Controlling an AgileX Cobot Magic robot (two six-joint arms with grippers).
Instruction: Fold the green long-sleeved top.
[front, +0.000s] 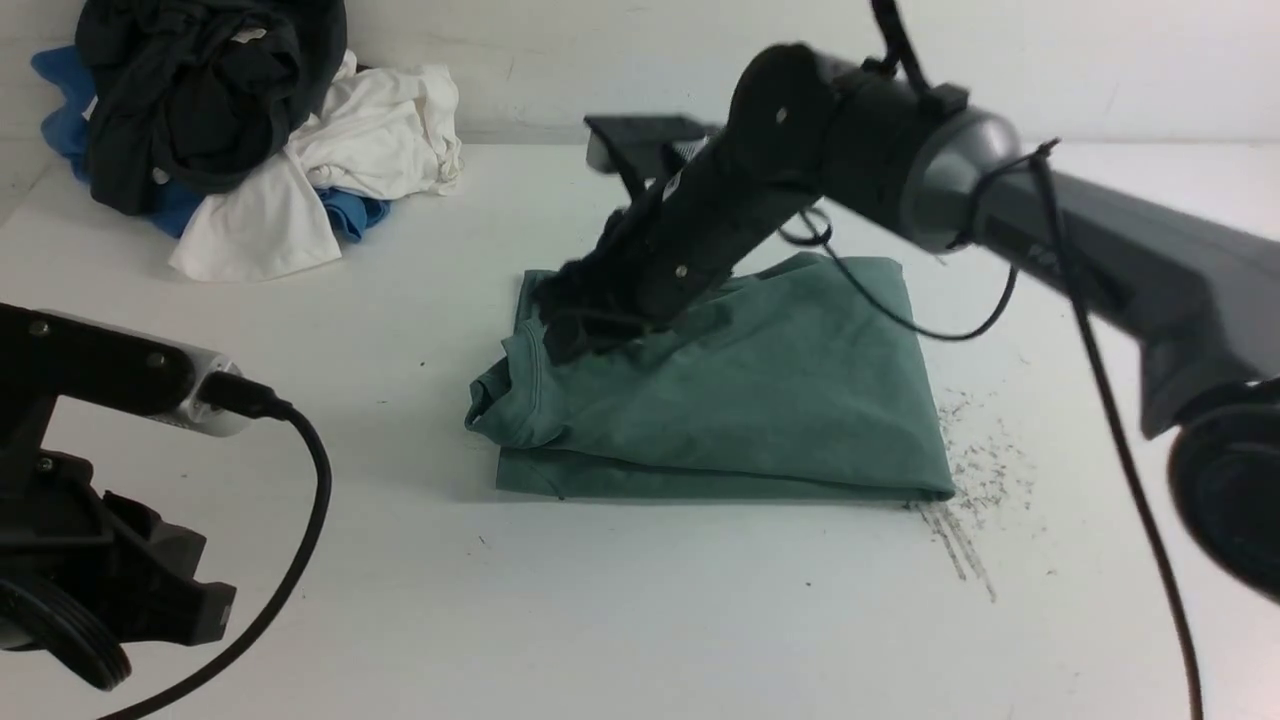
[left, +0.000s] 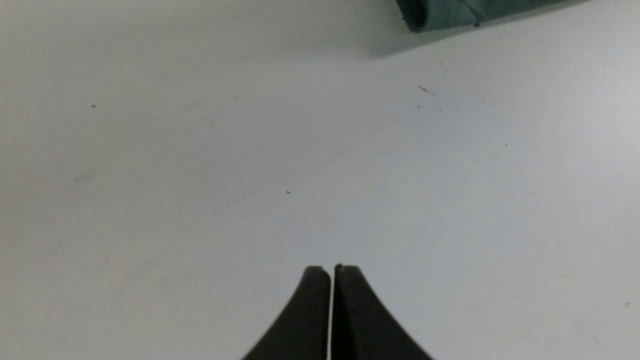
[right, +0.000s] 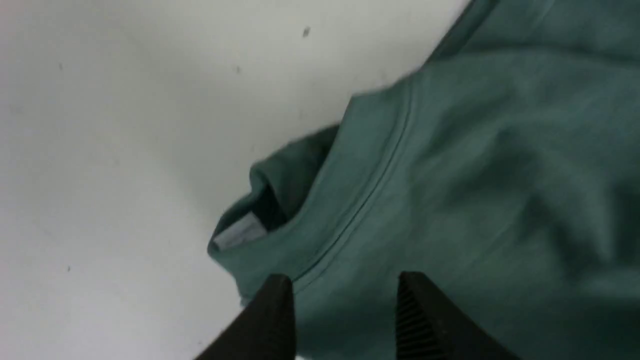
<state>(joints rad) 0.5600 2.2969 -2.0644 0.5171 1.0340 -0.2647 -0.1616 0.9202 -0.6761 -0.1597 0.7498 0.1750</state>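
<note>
The green long-sleeved top (front: 760, 400) lies folded into a thick rectangle at the table's middle, its ribbed neck (front: 505, 395) bulging at the left end. My right gripper (front: 565, 325) hovers over the top's left part, near the neck. In the right wrist view its jaws (right: 345, 285) stand open above the green cloth (right: 500, 165) with nothing between them; the white neck label (right: 240, 232) shows inside the collar. My left gripper (left: 331, 272) is shut and empty over bare table at the near left. A corner of the top (left: 450, 12) shows far from it.
A pile of black, white and blue garments (front: 230, 130) sits at the table's back left. Dark scuff marks (front: 965, 510) lie right of the top. My left arm's body (front: 90, 480) fills the near left corner.
</note>
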